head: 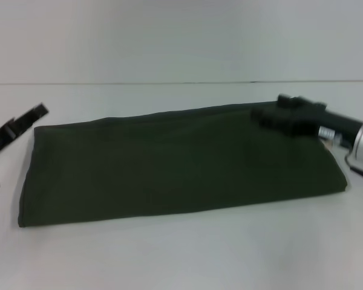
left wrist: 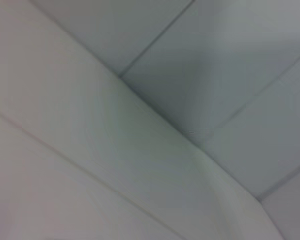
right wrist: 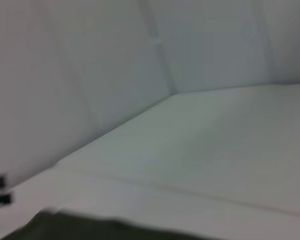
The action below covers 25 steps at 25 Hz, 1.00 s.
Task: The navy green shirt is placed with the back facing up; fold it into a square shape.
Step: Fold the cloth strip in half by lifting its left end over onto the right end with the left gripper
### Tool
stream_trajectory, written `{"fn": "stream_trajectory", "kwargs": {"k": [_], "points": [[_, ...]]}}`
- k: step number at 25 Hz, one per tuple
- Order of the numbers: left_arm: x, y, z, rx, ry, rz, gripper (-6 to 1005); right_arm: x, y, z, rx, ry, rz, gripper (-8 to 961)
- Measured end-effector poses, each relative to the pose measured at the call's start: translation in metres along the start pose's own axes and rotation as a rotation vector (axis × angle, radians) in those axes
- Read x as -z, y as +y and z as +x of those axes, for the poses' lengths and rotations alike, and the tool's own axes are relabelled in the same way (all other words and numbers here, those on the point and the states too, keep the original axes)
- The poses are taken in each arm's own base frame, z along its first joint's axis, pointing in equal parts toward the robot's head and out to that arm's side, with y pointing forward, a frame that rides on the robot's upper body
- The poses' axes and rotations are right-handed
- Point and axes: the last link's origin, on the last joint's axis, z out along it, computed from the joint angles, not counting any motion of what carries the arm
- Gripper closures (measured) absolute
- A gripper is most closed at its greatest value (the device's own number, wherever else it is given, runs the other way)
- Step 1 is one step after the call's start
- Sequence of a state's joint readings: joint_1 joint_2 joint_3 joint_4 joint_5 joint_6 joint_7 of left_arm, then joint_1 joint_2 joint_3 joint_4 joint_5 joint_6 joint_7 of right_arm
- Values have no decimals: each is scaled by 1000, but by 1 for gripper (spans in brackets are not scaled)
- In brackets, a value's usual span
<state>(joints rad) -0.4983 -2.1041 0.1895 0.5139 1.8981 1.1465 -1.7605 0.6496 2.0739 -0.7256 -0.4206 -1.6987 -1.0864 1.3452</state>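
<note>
Dark olive-green cotton shirt [head: 181, 163] lies mid-frame as a long band. Right gripper [head: 278, 116] at its upper-right edge, left gripper [head: 24, 124] at far left; the right jaws are open, the left's jaw state can't be told. Risk: a shallow pinch slipping, folds spilling open.

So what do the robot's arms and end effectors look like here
The right end effector is black and blocky, on a black wrist that runs into a silver cylindrical arm segment with a small blue light and a white label. The left end effector is a slim black bar-like piece with a thin dark cable loop near it.
</note>
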Motion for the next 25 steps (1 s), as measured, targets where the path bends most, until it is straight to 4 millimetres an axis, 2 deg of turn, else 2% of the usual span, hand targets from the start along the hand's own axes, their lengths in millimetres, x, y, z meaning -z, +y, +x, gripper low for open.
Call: {"fn": "stream_trajectory", "kwargs": {"k": [4,7,12,15,25], "points": [[33,-1,1,85,-134,-47,296,11,19,16,140,52,-124,18],[55,-2,2,138,-232,-61,193,16,28,26,222,80,-187,20],[93,-6,-3,199,-356,-47,109,23,41,35,308,144,-300,22],[109,-8,-2,214,-388,-47,109,25,46,40,353,198,-351,23],[102,-14,-10,281,-413,3,109,24,48,42,375,226,-371,24]]}}
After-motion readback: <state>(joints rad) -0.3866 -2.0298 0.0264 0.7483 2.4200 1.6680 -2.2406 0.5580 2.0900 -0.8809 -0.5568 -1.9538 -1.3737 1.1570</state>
